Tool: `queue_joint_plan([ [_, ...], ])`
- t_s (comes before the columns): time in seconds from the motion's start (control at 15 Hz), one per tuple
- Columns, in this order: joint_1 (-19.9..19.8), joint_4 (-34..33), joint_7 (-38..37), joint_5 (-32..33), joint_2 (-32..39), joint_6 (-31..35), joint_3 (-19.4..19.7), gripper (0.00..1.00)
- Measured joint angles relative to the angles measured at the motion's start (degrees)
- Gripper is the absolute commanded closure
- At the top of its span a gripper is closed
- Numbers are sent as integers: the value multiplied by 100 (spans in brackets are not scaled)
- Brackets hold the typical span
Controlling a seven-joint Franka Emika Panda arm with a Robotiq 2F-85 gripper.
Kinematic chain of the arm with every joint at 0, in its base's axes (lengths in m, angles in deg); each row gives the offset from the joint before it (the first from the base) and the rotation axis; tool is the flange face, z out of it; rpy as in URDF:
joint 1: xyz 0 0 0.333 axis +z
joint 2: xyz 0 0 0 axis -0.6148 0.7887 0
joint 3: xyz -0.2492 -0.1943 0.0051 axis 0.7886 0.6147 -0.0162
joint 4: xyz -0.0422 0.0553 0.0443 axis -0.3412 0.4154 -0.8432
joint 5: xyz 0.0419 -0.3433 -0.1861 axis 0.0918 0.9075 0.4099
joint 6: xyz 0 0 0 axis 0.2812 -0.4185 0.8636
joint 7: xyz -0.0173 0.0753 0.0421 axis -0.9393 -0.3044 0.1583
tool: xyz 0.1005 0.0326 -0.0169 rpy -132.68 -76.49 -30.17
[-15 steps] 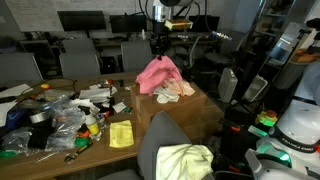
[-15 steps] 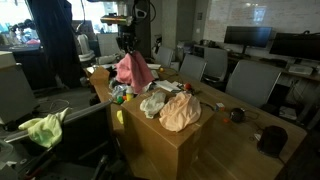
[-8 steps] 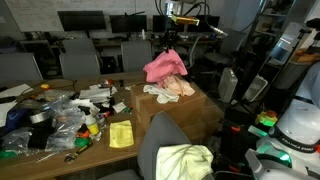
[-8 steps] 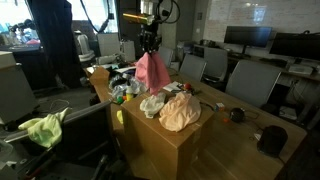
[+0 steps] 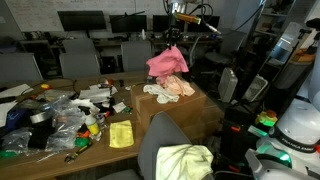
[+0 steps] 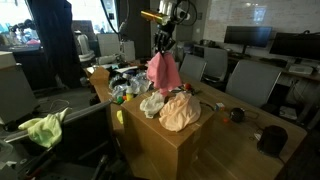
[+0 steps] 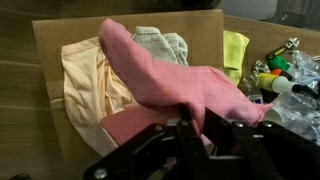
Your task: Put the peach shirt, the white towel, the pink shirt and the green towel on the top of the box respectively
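Note:
My gripper [image 5: 172, 40] [image 6: 163, 42] is shut on the pink shirt [image 5: 167, 63] [image 6: 163, 73], which hangs in the air above the box [image 5: 192, 115] [image 6: 158, 148]. In the wrist view the pink shirt [image 7: 170, 90] drapes from the gripper [image 7: 190, 125] over the box top [image 7: 55, 30]. The peach shirt [image 6: 181, 111] [image 7: 80, 85] and the white towel [image 6: 152, 103] [image 7: 160, 42] lie crumpled side by side on the box. The green towel [image 5: 186, 160] [image 6: 42, 127] rests on a chair, apart from the box.
A long wooden table [image 5: 100, 150] beside the box carries cluttered bottles, bags and a flat yellow cloth [image 5: 121, 134] [image 7: 235, 48]. Office chairs [image 6: 250, 80] and monitors [image 5: 82, 20] ring the area. My own arm's white base [image 5: 300, 120] stands near the box.
The gripper has carried the pink shirt sideways above the box top. The cloths on the box have not moved.

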Motion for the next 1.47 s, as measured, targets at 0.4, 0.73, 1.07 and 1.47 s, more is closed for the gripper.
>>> queue_joint_plan([
  [0.4,-287,-442,48,-386,363,-384,8,15],
  [0.73,-279,-386,557,-302,419,-524,-26,0],
  [1.07,31,459,1443,404,158,-543,-163,1],
  [1.47,631,2322,1945,1547,-848,-131,-452,0],
])
